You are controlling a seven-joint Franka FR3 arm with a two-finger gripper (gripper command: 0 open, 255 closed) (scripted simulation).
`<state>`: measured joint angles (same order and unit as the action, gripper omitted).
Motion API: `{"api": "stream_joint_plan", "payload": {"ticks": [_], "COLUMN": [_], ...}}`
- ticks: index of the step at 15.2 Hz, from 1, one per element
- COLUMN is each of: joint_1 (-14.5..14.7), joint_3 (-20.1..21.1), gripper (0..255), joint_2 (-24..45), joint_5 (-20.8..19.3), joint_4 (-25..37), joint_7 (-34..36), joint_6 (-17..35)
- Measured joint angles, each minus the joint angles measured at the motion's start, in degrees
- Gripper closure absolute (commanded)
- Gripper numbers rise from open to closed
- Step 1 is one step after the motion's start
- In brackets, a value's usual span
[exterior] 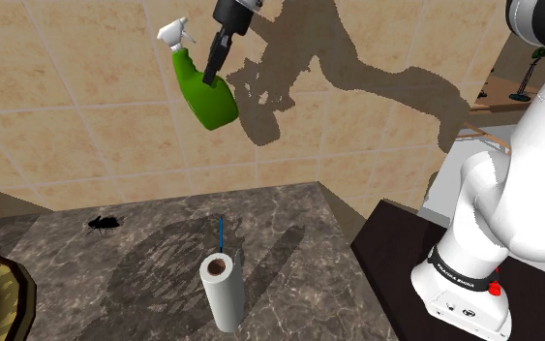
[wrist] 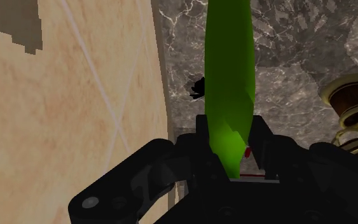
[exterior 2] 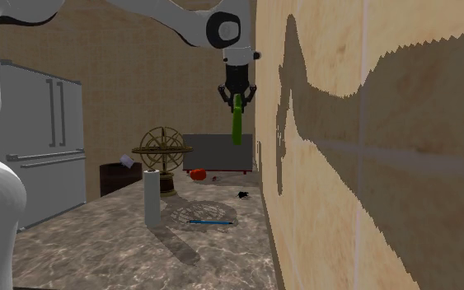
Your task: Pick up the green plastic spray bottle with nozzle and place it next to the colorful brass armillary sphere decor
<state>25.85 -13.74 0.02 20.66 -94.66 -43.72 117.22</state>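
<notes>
Gripper (exterior: 212,66): black, two fingers pinching the green spray bottle by its body; in the wrist view the fingers clasp the green body on both sides.
Green spray bottle (exterior: 207,97): held in the air, high above the desk and close to the tiled wall; touches nothing but the gripper. In the shoulder view it is tilted, with the white nozzle (exterior: 175,35) up and to the left and the base down and to the right. In the second exterior view (exterior 2: 236,123) it hangs below the gripper, seen edge-on.
Armillary sphere (exterior 2: 163,150): brass-coloured rings on a round base, upright on the desk, well apart from the bottle, lower and to the second exterior view's left of it.
Desk (exterior: 289,242): dark marbled top set against the wall.
Paper roll (exterior: 223,291): white, upright on the desk, near the sphere.
Blue stick (exterior 2: 211,221): thin, lying flat on the desk beside the paper roll.
Small black item (exterior: 103,224): on the desk near the wall; kind not clear.
Red item (exterior 2: 198,174): small, on the desk beyond the sphere.
Tiled wall (exterior: 86,116): beige, carrying the arm's shadow.
Refrigerator (exterior 2: 40,140): grey, at the second exterior view's left.
Stand (exterior: 386,252): dark box under the white arm.
</notes>
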Motion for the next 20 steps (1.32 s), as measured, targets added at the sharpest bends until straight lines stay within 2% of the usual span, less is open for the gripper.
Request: {"api": "stream_joint_plan", "payload": {"ticks": [8, 20], "joint_1": [-0.3, -1.4], "joint_3": [-0.2, -1.0], "gripper": [255, 255], "joint_2": [1.6, 6.3], "joint_5": [-0.4, 0.3], "joint_4": [7.9, 23.6], "joint_7": [1.9, 4.4], "joint_6": [-6.1, -17.1]}}
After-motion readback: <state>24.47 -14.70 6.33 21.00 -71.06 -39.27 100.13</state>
